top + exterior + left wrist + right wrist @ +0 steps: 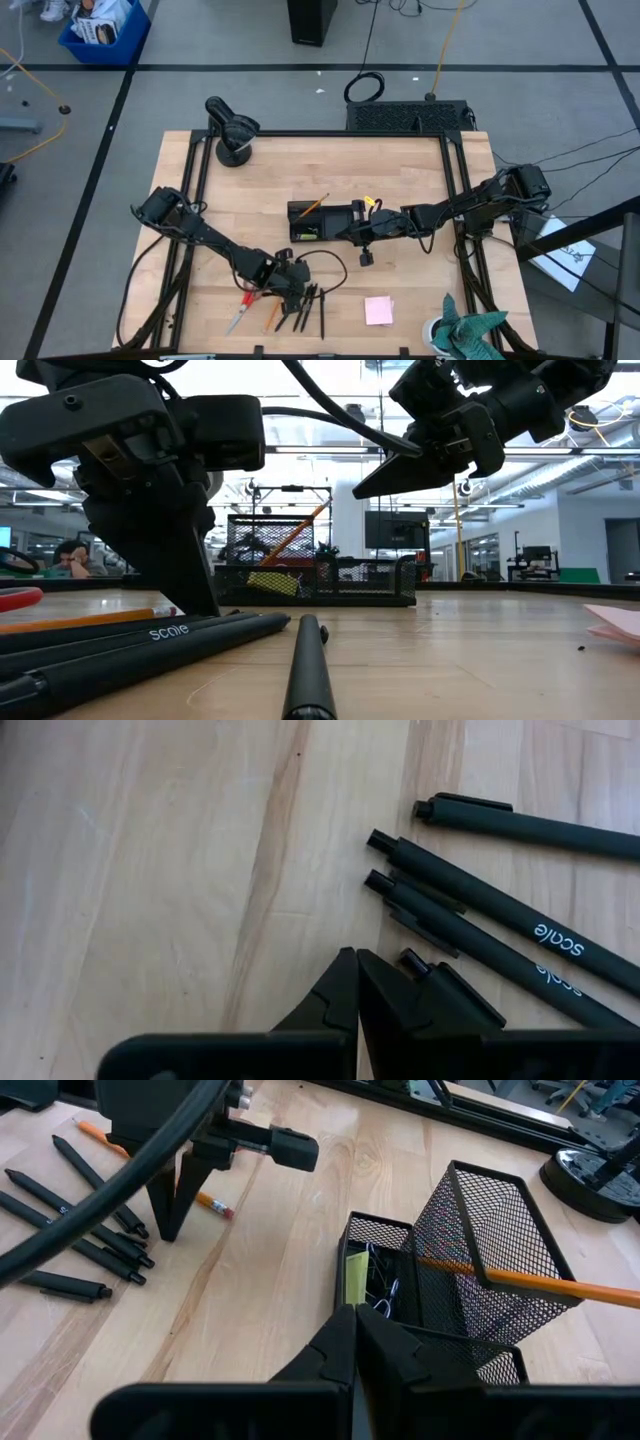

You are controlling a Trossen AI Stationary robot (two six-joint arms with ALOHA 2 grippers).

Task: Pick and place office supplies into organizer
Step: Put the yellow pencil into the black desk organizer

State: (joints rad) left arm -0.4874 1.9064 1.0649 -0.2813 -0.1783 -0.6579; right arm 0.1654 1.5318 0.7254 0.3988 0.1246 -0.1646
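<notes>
I am seeing one orange pencil (560, 1285) and a yellow piece (356, 1278) already sitting in the black organizer (325, 222). Still waiting on the table: black pens (480, 900), red scissors (240, 310), another pencil (271, 318) and the pink pad (378, 310). My left gripper (295, 295) is hovering closed and empty by the pens. My right gripper (362, 235) is hanging closed and empty over the organizer.

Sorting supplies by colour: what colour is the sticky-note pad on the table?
Pink. The sticky-note pad shows best in the high view.
</notes>
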